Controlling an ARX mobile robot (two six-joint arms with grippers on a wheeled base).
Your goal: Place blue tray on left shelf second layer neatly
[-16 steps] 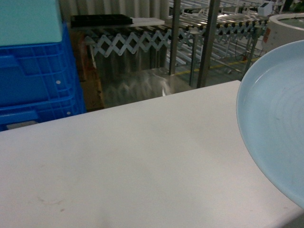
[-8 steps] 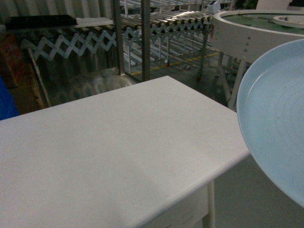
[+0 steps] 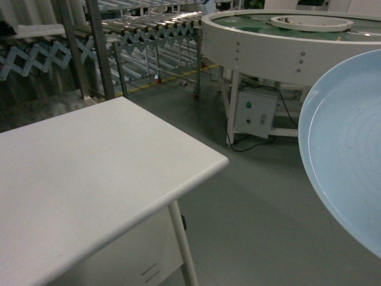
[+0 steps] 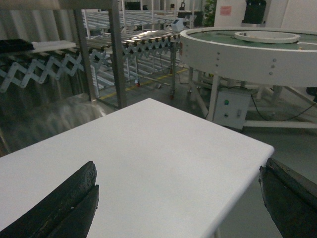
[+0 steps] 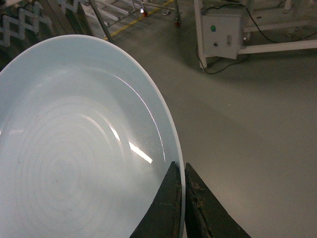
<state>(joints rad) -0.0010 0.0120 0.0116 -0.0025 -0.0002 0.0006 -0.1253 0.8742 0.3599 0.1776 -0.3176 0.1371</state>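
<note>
The right claw (image 5: 179, 198) pinched the rim of the blue tray (image 5: 74, 148), partly cut off; the left claw (image 4: 178, 198) stood open.

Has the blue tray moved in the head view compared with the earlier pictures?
No. The blue tray keeps its place at the right edge, while the white table slid leftward, so the whole robot seems to turn.

Open floor (image 3: 262, 208) — white table (image 3: 89, 173) leftward

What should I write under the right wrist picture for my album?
The right gripper pinches the blue tray by its rim, above a grey floor.
</note>
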